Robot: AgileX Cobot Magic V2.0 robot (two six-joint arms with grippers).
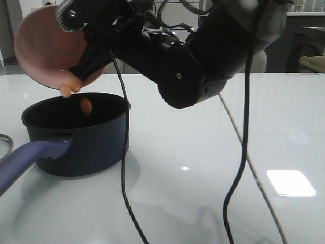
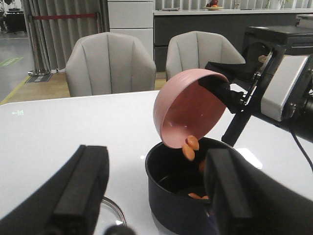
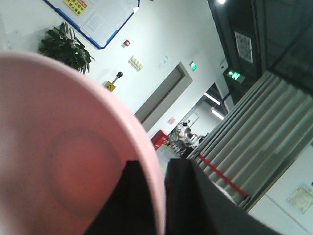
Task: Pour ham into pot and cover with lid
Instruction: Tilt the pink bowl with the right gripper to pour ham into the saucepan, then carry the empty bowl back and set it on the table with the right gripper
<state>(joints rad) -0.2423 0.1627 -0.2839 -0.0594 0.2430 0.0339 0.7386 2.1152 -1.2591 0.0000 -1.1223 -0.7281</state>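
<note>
My right gripper (image 1: 89,48) is shut on the rim of the pink bowl (image 1: 43,48) and holds it tipped steeply over the pot (image 1: 76,134), a dark navy saucepan with a purplish-blue handle (image 1: 25,157). Ham chunks (image 1: 70,88) hang at the bowl's lower lip and one chunk (image 1: 86,105) is falling into the pot. In the left wrist view the bowl (image 2: 183,107), falling ham (image 2: 190,147) and ham on the pot's bottom (image 2: 196,196) show. My left gripper (image 2: 156,196) is open and empty, near the pot (image 2: 173,196). The lid's rim (image 2: 115,213) lies on the table beside the pot. In the right wrist view my right gripper (image 3: 159,196) pinches the bowl's rim (image 3: 146,161).
The white table (image 1: 213,152) stretches right of the pot. Two black cables (image 1: 238,168) hang from the right arm down to the table front. A steel rim edge (image 1: 4,142) shows at the far left. Grey chairs (image 2: 110,63) stand behind the table.
</note>
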